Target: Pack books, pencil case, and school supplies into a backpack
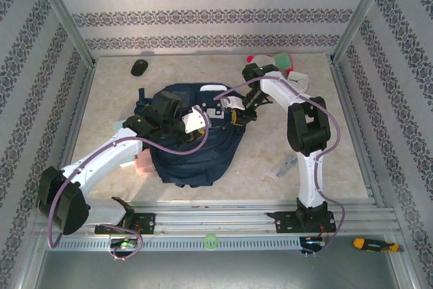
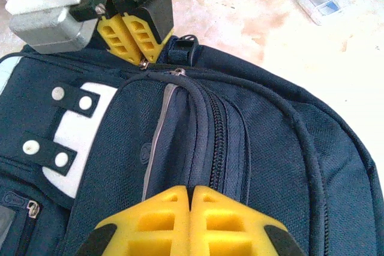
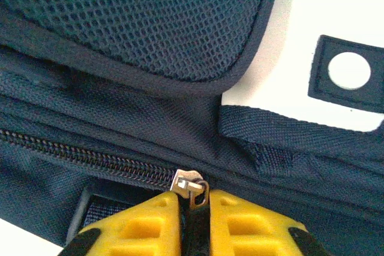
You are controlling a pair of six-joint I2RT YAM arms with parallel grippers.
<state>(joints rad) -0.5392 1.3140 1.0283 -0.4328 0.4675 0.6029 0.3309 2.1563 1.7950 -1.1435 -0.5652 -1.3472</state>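
The navy backpack (image 1: 196, 150) lies in the middle of the table, its grey-white patch (image 2: 78, 142) facing up. My left gripper (image 2: 192, 191) is shut, empty, above the backpack fabric beside the closed main zipper (image 2: 217, 142); in the top view it is over the bag (image 1: 205, 130). My right gripper (image 3: 193, 195) is part open around the metal zipper pull (image 3: 191, 184) at the bag's top edge, and shows in the left wrist view (image 2: 143, 57) and from above (image 1: 232, 113). A slim clear packet (image 1: 287, 165) lies to the right. A pale pink piece (image 1: 142, 165) and a teal square (image 1: 120, 124) lie left. The book is out of view.
A black mouse (image 1: 139, 67) sits at the back left. A pink-and-white plush (image 1: 274, 62) and a white square object (image 1: 299, 80) are at the back right. A yellow-handled tool (image 1: 369, 243) lies on the front rail. The enclosure walls ring the table.
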